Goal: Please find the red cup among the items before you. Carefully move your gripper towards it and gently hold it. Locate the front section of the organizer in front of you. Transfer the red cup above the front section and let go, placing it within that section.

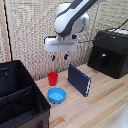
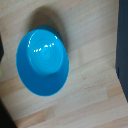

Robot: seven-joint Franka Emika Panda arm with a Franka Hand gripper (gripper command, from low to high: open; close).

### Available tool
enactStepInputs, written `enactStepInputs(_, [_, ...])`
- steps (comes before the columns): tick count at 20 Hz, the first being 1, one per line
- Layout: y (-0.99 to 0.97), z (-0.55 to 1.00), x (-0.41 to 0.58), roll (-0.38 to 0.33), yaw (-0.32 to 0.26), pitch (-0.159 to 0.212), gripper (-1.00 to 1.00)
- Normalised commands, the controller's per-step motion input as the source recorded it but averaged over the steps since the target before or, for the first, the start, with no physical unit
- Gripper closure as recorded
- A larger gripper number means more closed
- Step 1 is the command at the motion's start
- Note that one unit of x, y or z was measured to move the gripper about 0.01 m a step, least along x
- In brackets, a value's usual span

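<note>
Above the red cup [image 1: 52, 78], the end effector [image 1: 59, 57] hangs open, its 2 fingers empty.

Glossy plastic blue bowl [image 2: 42, 61], smooth plastic red cup [image 1: 52, 78], matt pale wood table [image 1: 107, 100], soft black organizer [image 1: 20, 100]

You are looking at a light wooden table [image 1: 107, 102] whose planks are running diagonally, with the grain showing clearly in the wrist view too. Behind it, a beige woven screen [image 1: 30, 30] is covering the back wall. Soft, even light is falling on the wood and is making only faint shadows.
</note>
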Motion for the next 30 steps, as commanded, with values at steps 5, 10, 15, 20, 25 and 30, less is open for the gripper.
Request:
enactStepInputs(5, [0.00,-0.26,0.426,0.000,-0.093,0.099,-1.00])
enactStepInputs(10, [0.00,-0.24,0.374,0.000,-0.072,0.077,-1.00])
enactStepInputs(15, [-0.14,-0.27,0.316,0.023,-0.060,0.033,-1.00])
enactStepInputs(20, [-0.26,-0.28,0.069,0.049,-0.080,0.052,-1.00])
enactStepInputs(25, [-0.06,-0.22,0.030,-0.012,-0.046,0.047,-1.00])
enactStepInputs(30, [0.12,-0.20,0.094,-0.060,-0.032,0.014,1.00])
